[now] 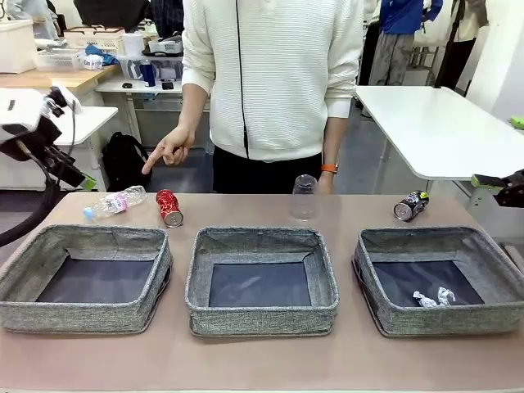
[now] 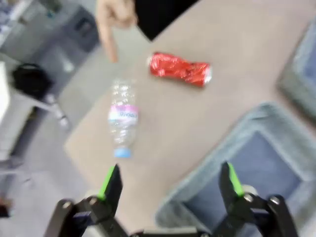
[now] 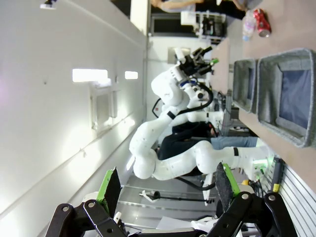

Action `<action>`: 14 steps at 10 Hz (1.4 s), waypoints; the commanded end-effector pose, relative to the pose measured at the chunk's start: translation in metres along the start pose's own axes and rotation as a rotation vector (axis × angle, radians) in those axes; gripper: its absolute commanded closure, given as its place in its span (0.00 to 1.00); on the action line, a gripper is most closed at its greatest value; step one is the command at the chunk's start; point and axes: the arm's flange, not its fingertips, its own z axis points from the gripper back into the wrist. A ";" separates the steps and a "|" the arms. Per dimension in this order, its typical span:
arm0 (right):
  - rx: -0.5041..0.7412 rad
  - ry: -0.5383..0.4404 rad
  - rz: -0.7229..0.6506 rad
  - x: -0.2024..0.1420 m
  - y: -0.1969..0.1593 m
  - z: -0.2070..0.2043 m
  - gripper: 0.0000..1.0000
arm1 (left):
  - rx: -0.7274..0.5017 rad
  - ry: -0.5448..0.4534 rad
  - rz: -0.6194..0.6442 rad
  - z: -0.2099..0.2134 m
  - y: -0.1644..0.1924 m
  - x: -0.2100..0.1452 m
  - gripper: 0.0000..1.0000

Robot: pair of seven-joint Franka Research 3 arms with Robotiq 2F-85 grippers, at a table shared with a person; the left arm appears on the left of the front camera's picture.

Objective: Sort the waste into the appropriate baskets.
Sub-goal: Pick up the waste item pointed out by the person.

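Hand point(image 1: 169, 151) near bottle point(image 1: 115, 202), red can point(image 1: 169, 207); left pincer point(image 2: 171, 170), right pincer point(image 3: 167, 172) wide open, empty.

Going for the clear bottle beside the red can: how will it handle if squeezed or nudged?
The clear bottle looks empty, so it is probably light and quick to skid. Its thin see-through walls would likely buckle under a squeeze. Lying on its side, it may roll if nudged sideways.
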 end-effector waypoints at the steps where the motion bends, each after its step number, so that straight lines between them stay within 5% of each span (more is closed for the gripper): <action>1: 0.017 -0.002 -0.015 0.000 0.007 0.000 0.00 | 0.024 0.179 0.289 -0.011 0.011 -0.004 0.00; 2: 0.017 -0.002 -0.015 0.000 0.007 0.000 0.00 | 0.000 0.000 0.000 0.000 0.000 0.000 0.00; 3: 0.017 -0.002 -0.015 0.000 0.007 0.000 0.00 | 0.000 0.000 0.000 0.000 0.000 0.000 0.00; 4: 0.017 -0.002 -0.015 0.000 0.007 0.000 0.00 | 0.040 0.083 0.066 -0.019 0.008 -0.008 0.00; 6: 0.017 -0.002 -0.015 0.000 0.007 0.000 0.00 | -0.102 0.226 0.061 -0.044 0.058 0.005 0.00; 8: 0.017 -0.002 -0.015 0.000 0.007 0.000 0.00 | -0.273 0.239 -0.090 -0.080 0.100 0.038 0.00; 11: 0.017 -0.002 -0.015 0.000 0.007 0.000 0.00 | -0.241 0.361 0.010 -0.138 0.144 0.070 0.00; 14: 0.017 -0.002 -0.015 0.000 0.007 0.000 0.00 | -0.259 0.422 0.031 -0.184 0.145 0.072 0.00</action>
